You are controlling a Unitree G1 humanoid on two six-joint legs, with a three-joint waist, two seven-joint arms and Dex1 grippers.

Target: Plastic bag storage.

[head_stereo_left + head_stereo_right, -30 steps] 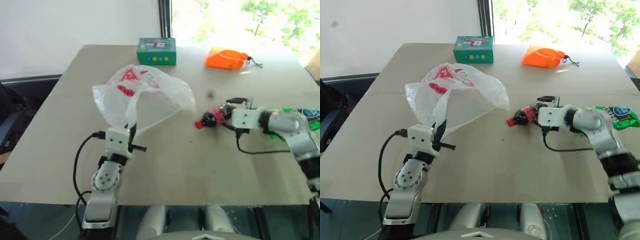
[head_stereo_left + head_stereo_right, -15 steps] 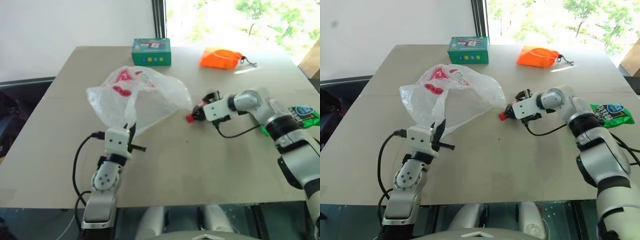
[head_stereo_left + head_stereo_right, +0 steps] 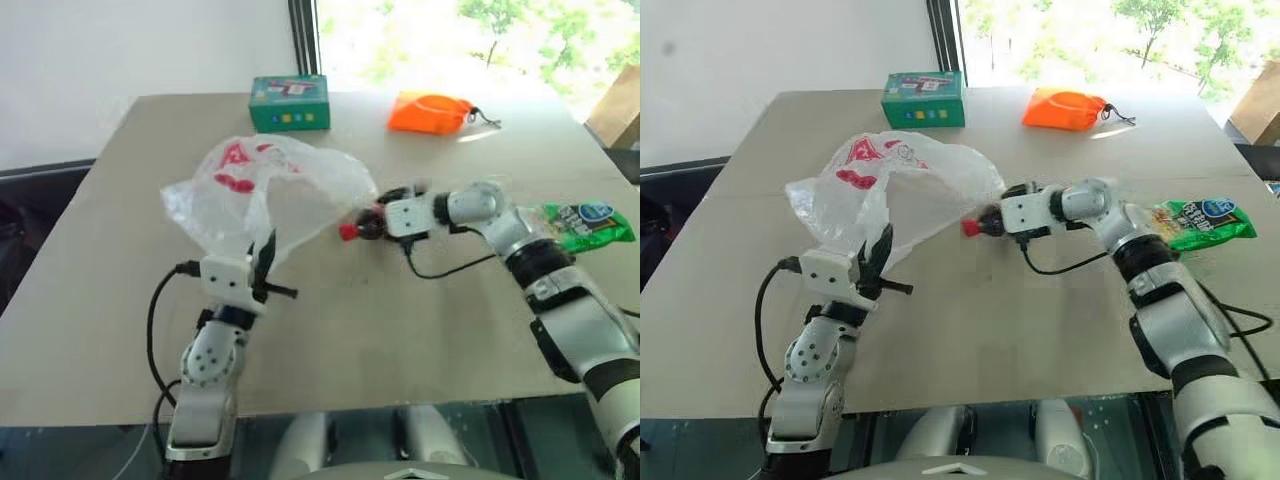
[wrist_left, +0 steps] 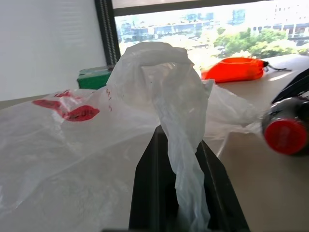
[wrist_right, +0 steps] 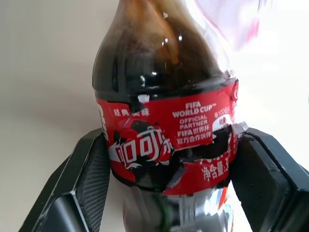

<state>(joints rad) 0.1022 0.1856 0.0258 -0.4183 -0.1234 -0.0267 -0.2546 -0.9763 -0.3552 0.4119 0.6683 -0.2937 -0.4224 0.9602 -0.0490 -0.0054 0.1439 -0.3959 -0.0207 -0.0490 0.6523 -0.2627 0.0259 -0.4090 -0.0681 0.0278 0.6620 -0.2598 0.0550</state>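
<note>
Your plastic bag (image 3: 262,190) sits on the counter (image 3: 400,330), toward its left side, puffed up with red marks on top. A twisted bit of the bag runs down into your left hand (image 3: 262,262). That hand is pinched tight on the twisted bit and holds the bag's edge up off the counter.

Your right hand (image 3: 1002,216) holds a cola bottle (image 3: 362,225) around its red label. Its two fingers (image 5: 82,179) sit on either side of the label, spread as wide as the bottle. The bottle lies on its side. Its red cap points at the bag, and the cap is just beside the bag's right edge.

So the bag lies to the left of the bottle, and the bottle's long line aims right at it. I think the next move is to slide the bottle in, cap first. I cannot tell if the bag's mouth faces the cap.

Farther back on the counter you can see a green box (image 3: 290,102) and an orange drawstring pouch (image 3: 436,112). A green snack packet (image 3: 585,220) lies off to the right.
</note>
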